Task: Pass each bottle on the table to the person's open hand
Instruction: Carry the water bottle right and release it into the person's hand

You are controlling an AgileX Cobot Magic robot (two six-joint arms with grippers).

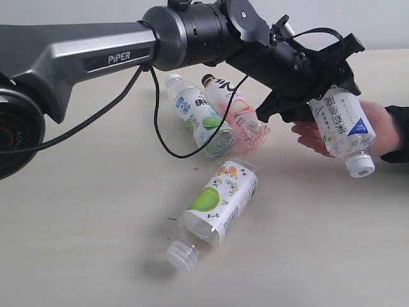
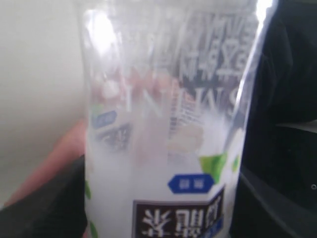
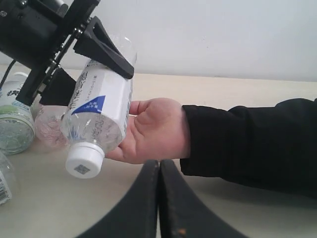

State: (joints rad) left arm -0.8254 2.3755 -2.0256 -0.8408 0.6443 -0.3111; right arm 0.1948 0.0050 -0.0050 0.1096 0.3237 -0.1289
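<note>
So, none delivered yet: left gripper [image 1: 321,91] clamps navy-label bottle [image 1: 342,128] just above open hand [image 1: 308,135]; right gripper [image 3: 159,198] shut, empty. Apple-label bottle [image 1: 220,198], pink bottle [image 1: 241,116] & green-label bottle [image 1: 201,116] lie on table [image 1: 96,243], clear of its edges, yet to go.

Left arm [image 1: 96,51]: grey link lettered PiPER in white, black cylindrical joint, black wrist housing; a thin black cable [image 1: 156,121] hangs beneath. Right gripper [image 3: 159,166]: two black tapered fingers. Person's sleeve [image 3: 247,144]: black, long.
</note>
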